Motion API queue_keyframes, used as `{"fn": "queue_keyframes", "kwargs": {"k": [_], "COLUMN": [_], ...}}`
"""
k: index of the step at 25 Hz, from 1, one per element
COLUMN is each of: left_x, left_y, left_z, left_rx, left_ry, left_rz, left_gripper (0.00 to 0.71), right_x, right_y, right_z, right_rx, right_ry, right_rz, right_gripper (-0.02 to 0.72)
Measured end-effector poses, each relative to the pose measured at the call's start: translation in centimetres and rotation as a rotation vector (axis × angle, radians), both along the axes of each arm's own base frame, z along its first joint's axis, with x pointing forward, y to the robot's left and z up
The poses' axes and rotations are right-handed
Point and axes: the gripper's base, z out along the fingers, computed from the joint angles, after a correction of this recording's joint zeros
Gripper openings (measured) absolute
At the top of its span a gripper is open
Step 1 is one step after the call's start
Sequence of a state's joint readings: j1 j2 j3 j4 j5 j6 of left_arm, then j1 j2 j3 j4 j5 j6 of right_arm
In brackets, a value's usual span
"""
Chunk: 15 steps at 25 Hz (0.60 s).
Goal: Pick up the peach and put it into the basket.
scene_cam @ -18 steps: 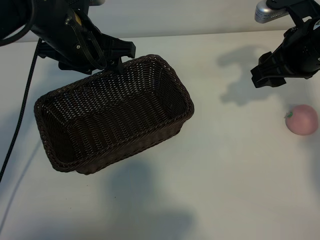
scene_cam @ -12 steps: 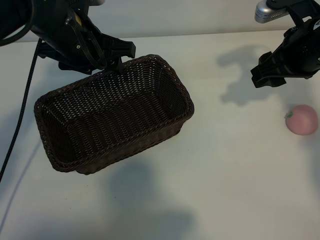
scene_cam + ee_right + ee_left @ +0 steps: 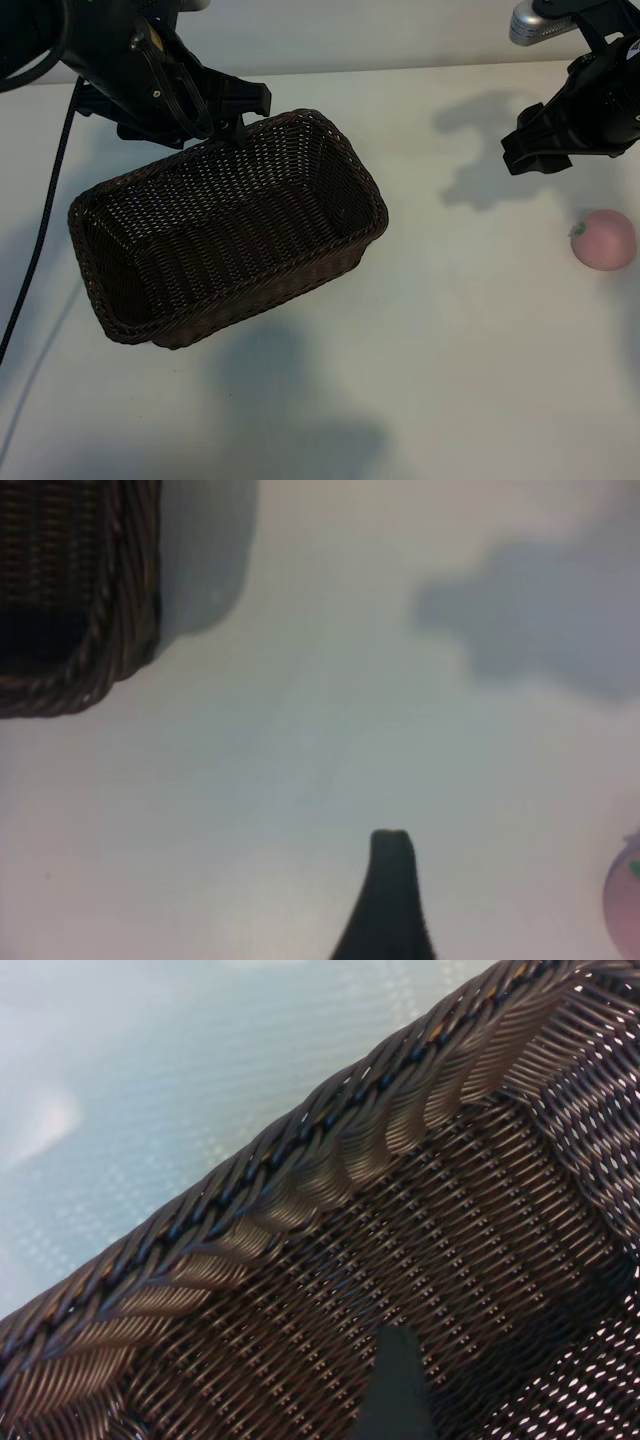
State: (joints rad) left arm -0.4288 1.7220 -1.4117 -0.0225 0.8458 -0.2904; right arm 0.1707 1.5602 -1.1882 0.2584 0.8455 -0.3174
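The table (image 3: 450,330) is a plain, pale off-white surface, matte and bare, running back to a lighter wall or backdrop along the far edge. Soft grey shadows lie across it: one broad patch in front of the basket, another beneath the right arm, and a dim one at the near left corner. A black cable (image 3: 40,240) trails down the left side.

The basket (image 3: 225,235) sits on the left half of the table, dark brown wicker with a braided rim, set at a slant and empty inside. The left end effector (image 3: 225,125) hangs at its far rim, angled downward; from the wrist camera one dark fingertip (image 3: 397,1385) shows against the inner weave just below the braid. Its jaws stand released, gripping nothing that I can see.

The peach (image 3: 603,239) rests on the table near the right edge, well apart from the basket, its small green stem mark turned toward the basket side. The right end effector (image 3: 535,150) hovers above the table, nearer the back than the peach, clear of it, its jaws spread and empty.
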Motion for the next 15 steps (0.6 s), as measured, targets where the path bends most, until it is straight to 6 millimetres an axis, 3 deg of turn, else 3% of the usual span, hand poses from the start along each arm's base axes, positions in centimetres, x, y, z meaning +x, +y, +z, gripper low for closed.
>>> {"fn": "queue_keyframes", "kwargs": {"k": [11,15], "left_x": [0.1,-0.2], "left_y": [0.0,1.2], "left_z": [0.0,0.2], "left_rx": [-0.005,0.027], "left_ry": [-0.01,0.046], "left_rz": [0.002,0.062], "left_gripper": [0.594,0.593], "right_x": [0.3,0.4], "right_y": [0.0,0.0], "right_z": [0.2,0.2], "right_rx": [0.005,0.011], "right_ry": [-0.039,-0.043], "right_rz": [-0.011,-0.021], "right_gripper": [0.587,0.587]}}
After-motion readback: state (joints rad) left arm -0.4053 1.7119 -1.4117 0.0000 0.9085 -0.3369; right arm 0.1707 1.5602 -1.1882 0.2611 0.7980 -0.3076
